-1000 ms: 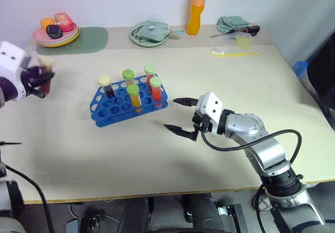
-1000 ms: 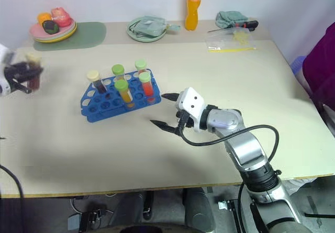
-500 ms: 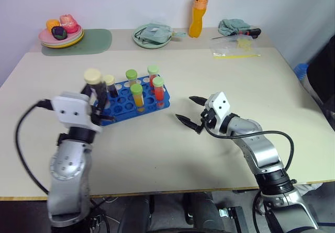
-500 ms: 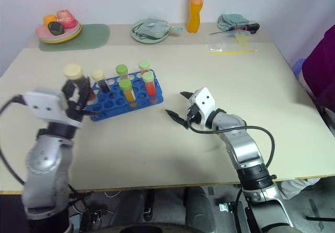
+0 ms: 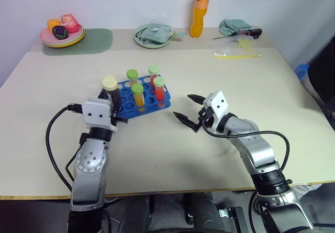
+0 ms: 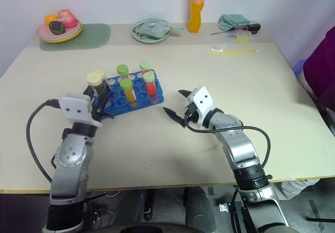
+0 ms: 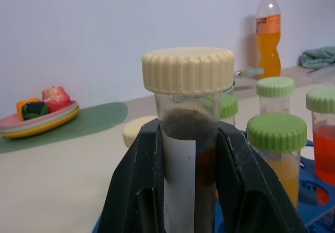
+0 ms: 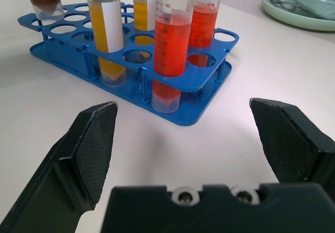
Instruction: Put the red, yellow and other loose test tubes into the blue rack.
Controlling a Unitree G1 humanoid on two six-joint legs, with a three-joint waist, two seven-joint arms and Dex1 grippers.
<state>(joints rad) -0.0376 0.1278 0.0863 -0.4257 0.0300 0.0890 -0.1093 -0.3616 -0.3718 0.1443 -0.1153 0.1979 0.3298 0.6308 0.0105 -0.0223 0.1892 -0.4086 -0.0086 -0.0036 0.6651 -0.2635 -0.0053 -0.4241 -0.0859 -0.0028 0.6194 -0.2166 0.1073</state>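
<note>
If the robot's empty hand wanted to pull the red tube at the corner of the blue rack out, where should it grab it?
Probably just under the green cap, on the red tube where it stands clear above the blue rack. It stands upright in a corner hole, so the open right gripper could come in from its own side, where the table is bare, pinch the tube below the wider cap, then lift straight up.

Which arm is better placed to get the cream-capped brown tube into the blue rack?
Left. The left gripper is shut on the cream-capped tube, upright at the blue rack's near-left end. The right gripper is open and empty, beside the rack.
</note>
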